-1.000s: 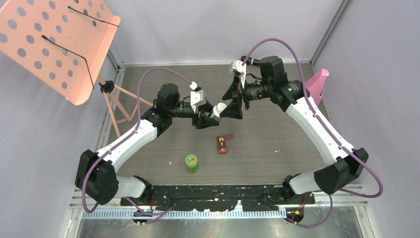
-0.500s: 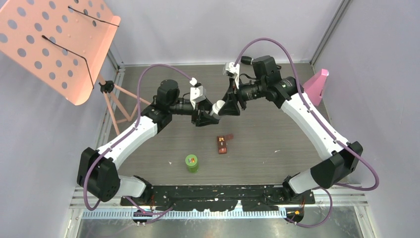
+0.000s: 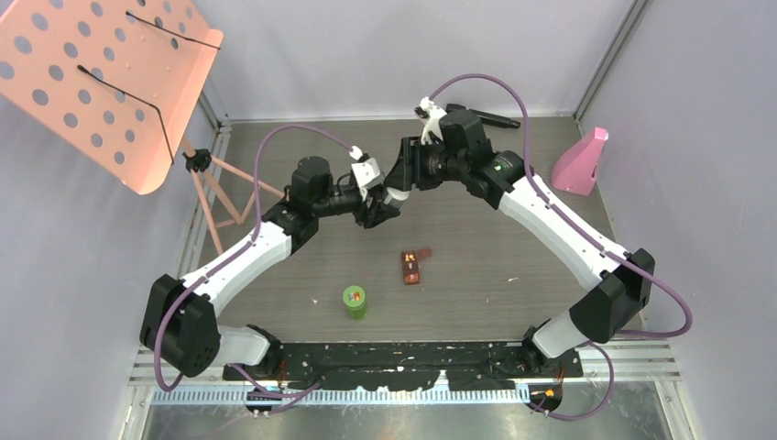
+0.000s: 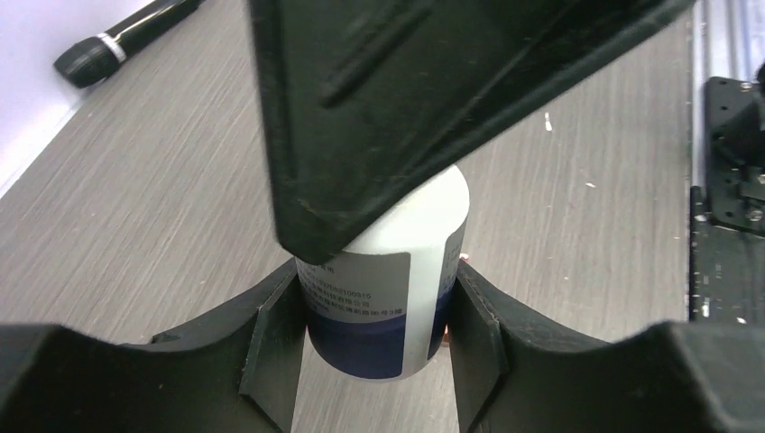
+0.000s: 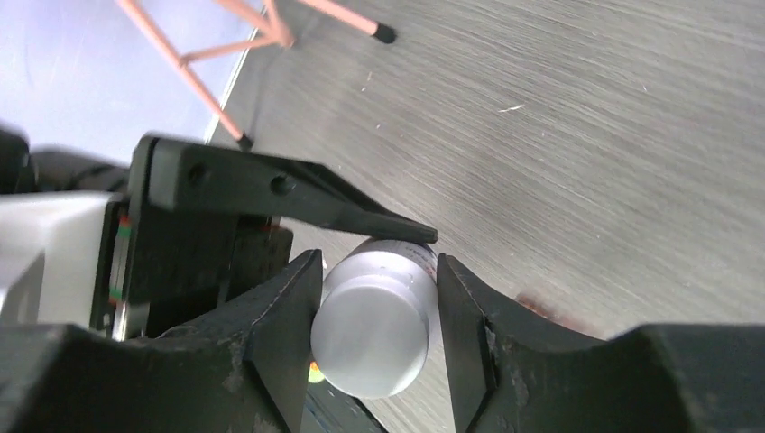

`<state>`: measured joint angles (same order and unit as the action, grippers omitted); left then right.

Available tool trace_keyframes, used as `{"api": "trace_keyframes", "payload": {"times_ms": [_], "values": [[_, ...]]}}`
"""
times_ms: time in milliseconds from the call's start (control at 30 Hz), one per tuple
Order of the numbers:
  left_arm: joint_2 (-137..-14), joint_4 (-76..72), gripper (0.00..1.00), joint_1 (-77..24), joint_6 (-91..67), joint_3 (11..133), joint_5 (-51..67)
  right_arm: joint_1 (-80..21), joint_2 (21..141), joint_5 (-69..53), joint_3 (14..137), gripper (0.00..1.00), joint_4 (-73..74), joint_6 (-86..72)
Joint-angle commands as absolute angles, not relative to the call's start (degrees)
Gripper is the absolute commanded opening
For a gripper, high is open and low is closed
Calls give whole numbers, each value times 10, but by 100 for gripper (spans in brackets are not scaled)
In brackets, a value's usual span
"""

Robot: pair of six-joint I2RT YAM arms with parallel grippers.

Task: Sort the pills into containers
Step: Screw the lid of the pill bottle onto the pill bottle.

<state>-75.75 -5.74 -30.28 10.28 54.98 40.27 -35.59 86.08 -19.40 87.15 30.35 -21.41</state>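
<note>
Right gripper (image 5: 379, 271) half-open, seemingly clamping bottle (image 5: 370, 347).

**Bottle half covered, edges clipped**

In the left wrist view, a dark finger (image 4: 406, 99) of the right gripper (image 5: 377, 280) covers the top of the white bottle (image 4: 388, 298), and the label print is too small to read. The microphone (image 4: 117, 41) runs off the top edge at upper left. From above, the bottle is nearly lost between that gripper and the left gripper (image 3: 381, 207). The contents of the brown case (image 3: 413, 266) are too small to tell, and the pink stand (image 3: 92, 82) is cropped at upper left.
</note>
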Motion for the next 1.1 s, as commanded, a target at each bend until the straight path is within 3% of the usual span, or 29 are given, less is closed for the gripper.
{"api": "trace_keyframes", "payload": {"times_ms": [0,33,67,133,333,567,633,867,1000,1067], "values": [[-739,-140,0,-308,125,538,342,-373,868,-84,900,44,284,-359],[-738,-139,0,-308,125,534,341,-372,860,-80,903,57,285,-347],[-736,-136,0,-308,124,531,341,-370,855,-73,907,80,283,-315],[-735,-133,0,-308,120,523,342,-364,836,-70,906,99,274,-258],[-731,-113,0,-307,117,518,399,-321,789,-252,886,95,248,-64],[-732,-99,0,-307,110,532,503,-318,797,-423,890,100,366,152],[-733,-98,0,-307,107,535,523,-318,806,-432,894,97,385,185],[-734,-80,0,-307,109,547,545,-319,864,-409,951,73,438,186],[-733,-81,0,-307,110,550,538,-318,890,-413,969,53,451,169],[-733,-86,0,-307,110,550,528,-319,899,-413,973,36,453,146]]}}
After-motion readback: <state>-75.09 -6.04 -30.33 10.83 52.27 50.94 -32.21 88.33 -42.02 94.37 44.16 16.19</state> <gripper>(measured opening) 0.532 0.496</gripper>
